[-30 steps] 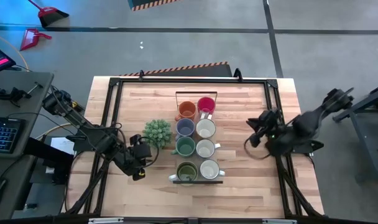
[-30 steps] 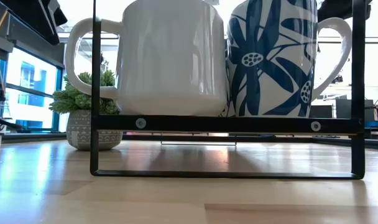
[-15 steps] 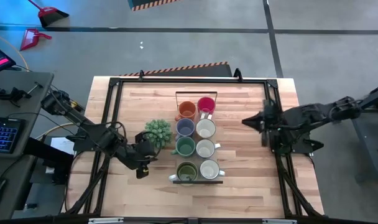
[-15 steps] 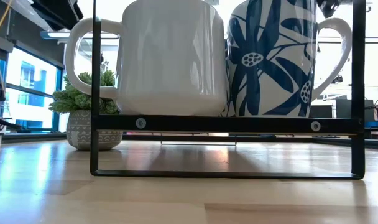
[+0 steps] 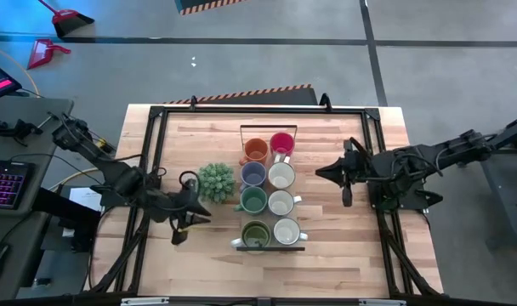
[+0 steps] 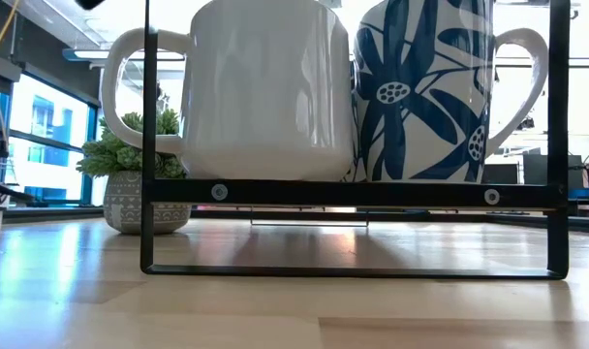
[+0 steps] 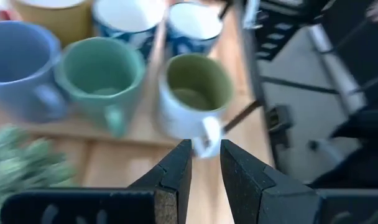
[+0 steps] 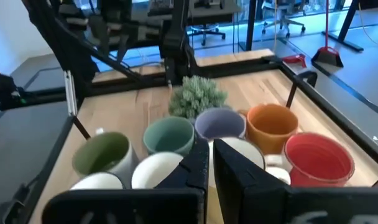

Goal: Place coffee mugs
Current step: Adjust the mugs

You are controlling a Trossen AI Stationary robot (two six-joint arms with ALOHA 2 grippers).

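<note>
Nearest the front, coffee mugs (image 5: 269,193) sitting untouched in two rows on the rack (image 5: 268,246). Left gripper (image 5: 185,223) swung nearer, jaws nearly pressed together, empty. Farther off, right gripper (image 5: 326,170) newly reaching in, likewise narrow. Pickup looks imminent.

Left gripper (image 5: 184,223) rose at 7 o'clock of plant (image 5: 214,180), now pointing toward near table edge. Right gripper (image 5: 331,172) (earlier curled back near right frame rail) stretched out toward 9 o'clock, closer to white mugs (image 5: 281,176).
</note>
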